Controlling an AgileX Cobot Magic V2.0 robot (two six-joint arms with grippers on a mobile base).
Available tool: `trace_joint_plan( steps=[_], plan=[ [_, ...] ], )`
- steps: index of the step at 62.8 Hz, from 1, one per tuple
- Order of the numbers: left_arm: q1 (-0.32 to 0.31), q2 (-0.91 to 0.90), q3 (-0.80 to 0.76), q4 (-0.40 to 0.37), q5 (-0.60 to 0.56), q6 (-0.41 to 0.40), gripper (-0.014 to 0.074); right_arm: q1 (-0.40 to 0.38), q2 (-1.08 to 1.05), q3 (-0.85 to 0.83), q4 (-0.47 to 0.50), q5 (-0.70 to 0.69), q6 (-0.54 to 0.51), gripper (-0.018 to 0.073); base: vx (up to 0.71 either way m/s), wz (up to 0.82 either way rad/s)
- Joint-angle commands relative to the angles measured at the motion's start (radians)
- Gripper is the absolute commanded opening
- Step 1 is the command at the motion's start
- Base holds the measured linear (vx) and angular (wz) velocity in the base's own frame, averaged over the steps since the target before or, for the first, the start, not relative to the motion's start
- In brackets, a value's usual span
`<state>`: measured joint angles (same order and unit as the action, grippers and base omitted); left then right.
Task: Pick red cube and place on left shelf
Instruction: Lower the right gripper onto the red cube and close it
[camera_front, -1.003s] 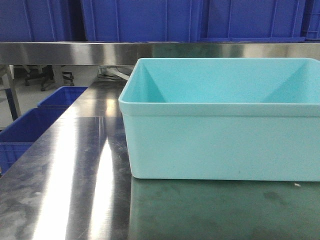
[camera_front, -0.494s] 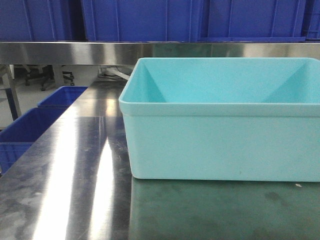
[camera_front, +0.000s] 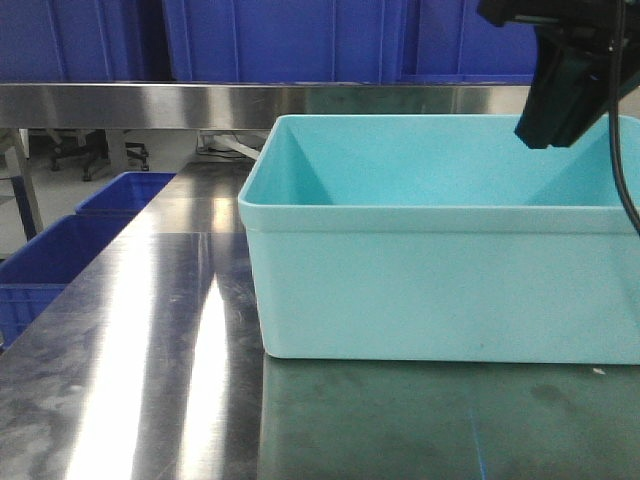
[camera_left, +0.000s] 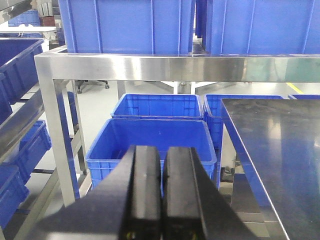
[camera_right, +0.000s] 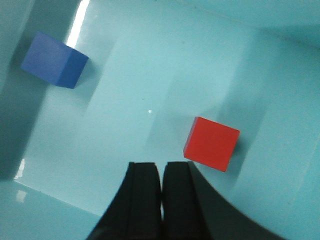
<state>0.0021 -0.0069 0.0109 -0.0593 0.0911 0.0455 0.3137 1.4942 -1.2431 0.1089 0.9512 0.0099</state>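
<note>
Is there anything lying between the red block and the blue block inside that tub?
Nothing. The right wrist view shows only bare turquoise tub floor between the red cube and the blue cube.

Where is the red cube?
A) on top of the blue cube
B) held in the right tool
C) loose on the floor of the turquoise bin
C: the red cube lies on the floor of the turquoise bin, apart from the shut right tool and the blue cube.

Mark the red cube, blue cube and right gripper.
red cube (camera_right: 211, 143), right wrist view, centre of face
blue cube (camera_right: 49, 58), right wrist view, lighter face
right gripper (camera_right: 161, 170), right wrist view, between shut fingertips
</note>
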Motion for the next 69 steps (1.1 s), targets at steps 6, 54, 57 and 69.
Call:
trace_joint_plan(
  steps=[6,54,57,69],
  plan=[
    [-0.001,-0.013,0.024,-0.007,-0.078,-0.006,0.009,-0.021,-0.032,-0.038,-0.012,-0.03,0.007,0.0439,0.0,0.0],
    [-0.001,-0.013,0.024,-0.007,-0.078,-0.006,0.009,-0.027,0.137,-0.038,-0.14,-0.041,0.194,0.0626,0.0,0.0],
    [-0.001,-0.013,0.024,-0.007,-0.078,-0.006,0.009,-0.027,0.154,-0.038,-0.14,-0.051,0.194,0.0626,0.0,0.0],
    [-0.001,-0.013,0.024,-0.007,-0.078,-0.006,0.009,-0.027,0.233,-0.038,-0.139,-0.081,0.196,0.0624,0.0,0.0]
  ],
)
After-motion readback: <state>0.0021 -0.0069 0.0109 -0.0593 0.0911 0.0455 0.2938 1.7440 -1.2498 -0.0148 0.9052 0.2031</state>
